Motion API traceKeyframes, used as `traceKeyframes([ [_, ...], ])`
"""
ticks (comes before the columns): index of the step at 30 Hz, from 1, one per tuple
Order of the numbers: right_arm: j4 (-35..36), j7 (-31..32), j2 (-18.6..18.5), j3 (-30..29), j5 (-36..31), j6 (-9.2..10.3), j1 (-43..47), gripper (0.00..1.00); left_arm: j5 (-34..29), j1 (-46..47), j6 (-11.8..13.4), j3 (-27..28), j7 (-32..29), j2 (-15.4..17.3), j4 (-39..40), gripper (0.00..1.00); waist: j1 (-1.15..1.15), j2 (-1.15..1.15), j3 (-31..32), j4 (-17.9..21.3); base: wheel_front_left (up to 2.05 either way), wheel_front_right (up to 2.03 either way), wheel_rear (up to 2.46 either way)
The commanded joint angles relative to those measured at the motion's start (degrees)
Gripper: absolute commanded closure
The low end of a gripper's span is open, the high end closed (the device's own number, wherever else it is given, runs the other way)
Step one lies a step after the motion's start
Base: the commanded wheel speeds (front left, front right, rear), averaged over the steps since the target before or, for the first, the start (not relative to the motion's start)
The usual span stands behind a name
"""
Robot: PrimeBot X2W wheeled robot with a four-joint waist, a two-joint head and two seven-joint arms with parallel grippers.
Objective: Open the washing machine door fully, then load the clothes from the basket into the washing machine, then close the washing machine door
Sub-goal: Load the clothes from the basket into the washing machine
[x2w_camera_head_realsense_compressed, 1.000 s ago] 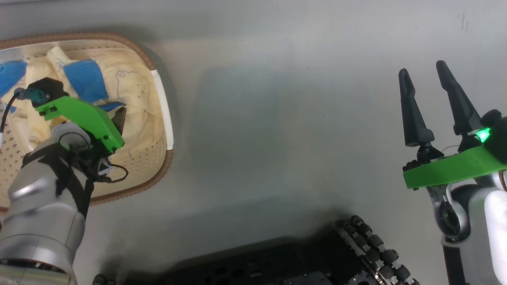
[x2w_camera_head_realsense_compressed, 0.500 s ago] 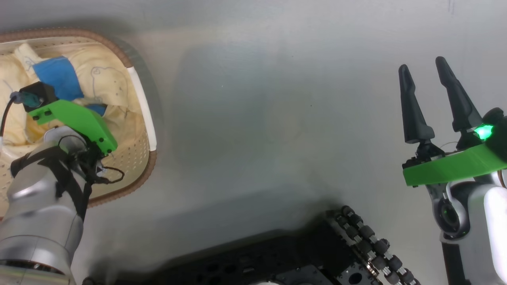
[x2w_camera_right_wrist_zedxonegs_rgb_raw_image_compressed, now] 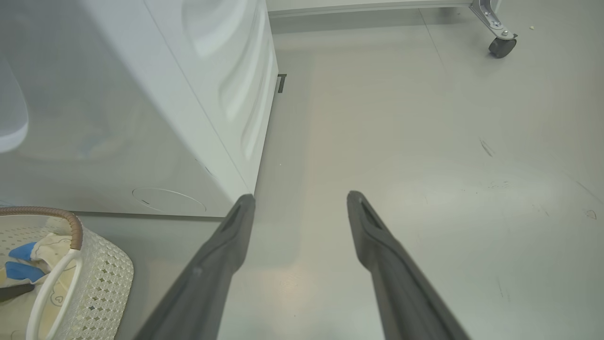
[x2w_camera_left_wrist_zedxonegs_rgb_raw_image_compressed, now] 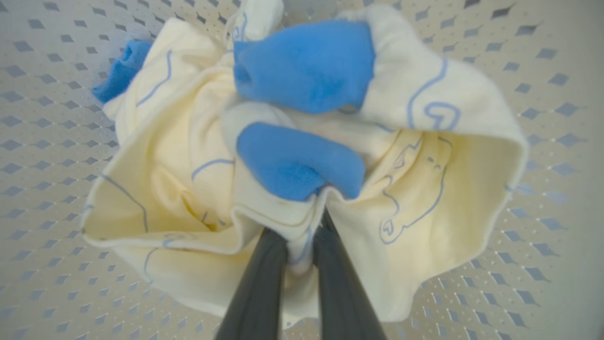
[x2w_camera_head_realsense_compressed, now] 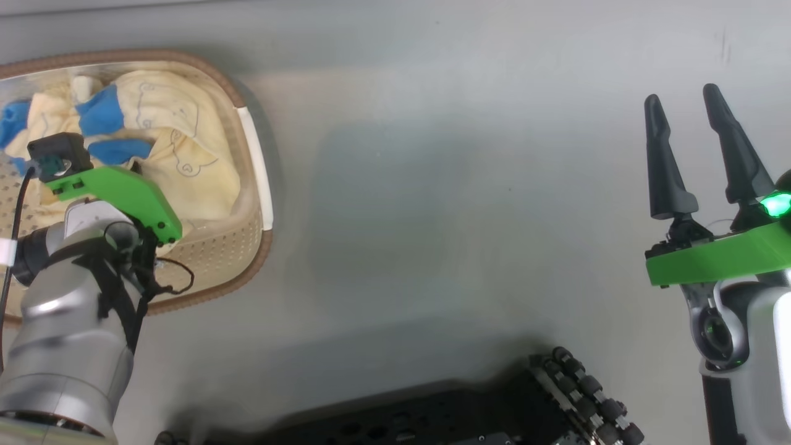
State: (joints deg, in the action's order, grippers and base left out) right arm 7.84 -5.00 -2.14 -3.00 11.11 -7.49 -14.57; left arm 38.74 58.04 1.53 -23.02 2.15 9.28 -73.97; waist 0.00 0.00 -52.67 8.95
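The left gripper (x2w_camera_left_wrist_zedxonegs_rgb_raw_image_compressed: 302, 231) is down inside the basket (x2w_camera_head_realsense_compressed: 217, 254), at nine o'clock in the head view. Its jaws pinch a fold of the clothes (x2w_camera_left_wrist_zedxonegs_rgb_raw_image_compressed: 424, 156), and the pale yellow fabric with blue patches bunches around the dark fingers over the perforated basket bottom. The right gripper (x2w_camera_head_realsense_compressed: 680, 96) hovers at three o'clock above the grey floor (x2w_camera_head_realsense_compressed: 432, 185), jaws spread and holding nothing. In the right wrist view the washing machine (x2w_camera_right_wrist_zedxonegs_rgb_raw_image_compressed: 141, 118) stands at ten o'clock, with the basket near it at eight o'clock.
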Motion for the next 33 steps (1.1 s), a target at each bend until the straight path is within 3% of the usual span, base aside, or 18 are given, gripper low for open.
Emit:
traceKeyframes([
  [1,1.66,0.07,-0.76,0.35,0.18,0.00,1.71,0.00,-0.37,-2.75,-0.17,0.48,1.66,2.22,0.23,1.00,0.00,0.00,1.51,-0.87,0.00,0.00,0.00],
  [9,1.70,0.48,-0.75,-1.69,-0.16,0.00,2.75,0.00,1.52,-4.17,-1.51,2.35,10.55,0.89,1.40,1.00,0.00,0.00,7.41,-2.97,0.00,0.00,0.00],
  [15,1.16,1.01,-0.75,-2.05,-0.24,0.00,4.06,0.00,1.52,-7.42,-1.67,3.86,12.75,1.39,4.96,1.00,0.00,0.00,13.35,-3.58,0.00,0.00,0.00],
  [26,0.33,2.32,-0.75,-3.65,-1.23,0.00,8.16,0.00,-7.82,-22.85,3.98,10.29,12.84,3.86,29.82,1.00,0.00,0.00,25.72,-4.22,0.00,0.00,0.00],
  [33,0.02,3.25,-1.03,-3.85,-2.20,0.00,9.97,0.00,-11.49,-30.22,5.09,11.68,12.84,4.04,39.99,1.00,0.00,0.00,31.98,-5.26,0.00,0.00,0.00],
])
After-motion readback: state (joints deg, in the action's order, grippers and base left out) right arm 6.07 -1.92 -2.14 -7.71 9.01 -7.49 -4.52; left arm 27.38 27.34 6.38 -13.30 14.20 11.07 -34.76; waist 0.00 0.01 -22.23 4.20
